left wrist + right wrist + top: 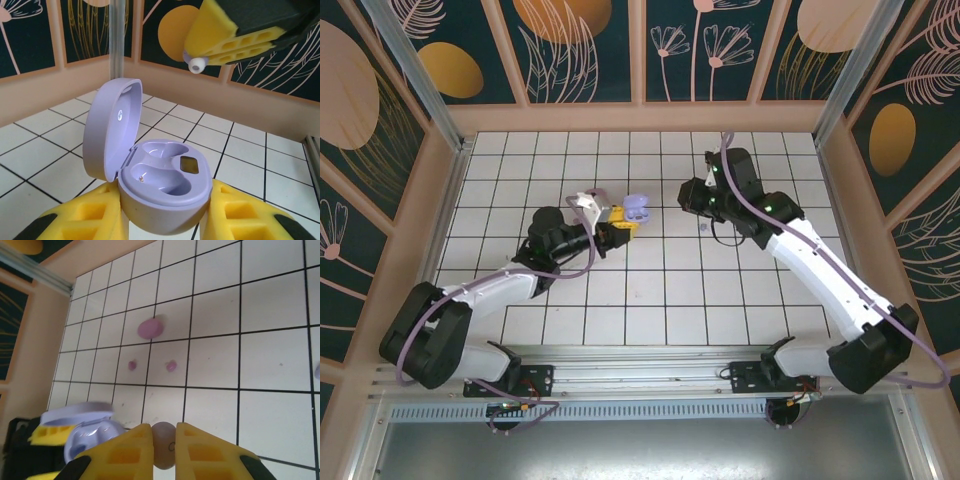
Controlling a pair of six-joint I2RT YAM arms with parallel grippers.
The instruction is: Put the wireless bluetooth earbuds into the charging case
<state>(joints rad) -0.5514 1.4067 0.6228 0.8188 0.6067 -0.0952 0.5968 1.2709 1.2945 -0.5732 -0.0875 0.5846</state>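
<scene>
The lavender charging case (pixel 160 185) stands open, lid (pixel 107 125) tipped up to the left, both wells empty. My left gripper (pixel 165 215) is shut on its base, a yellow pad on each side; from above the case (pixel 638 210) sits just beyond that gripper (pixel 618 230). My right gripper (pixel 164 440) holds a pale lavender earbud (pixel 164 452). In the left wrist view this earbud's tip (pixel 198 64) pokes from the right fingers (pixel 225 40), above and beyond the case. Two pink earbuds (pixel 132 365) (pixel 171 365) lie on the tiles.
A closed pink case (pixel 150 328) rests on the tiles past the pink earbuds. A small lavender piece (pixel 317 371) shows at the right edge of the right wrist view. Wooden walls (pixel 640 118) ring the white tiled table (pixel 650 300).
</scene>
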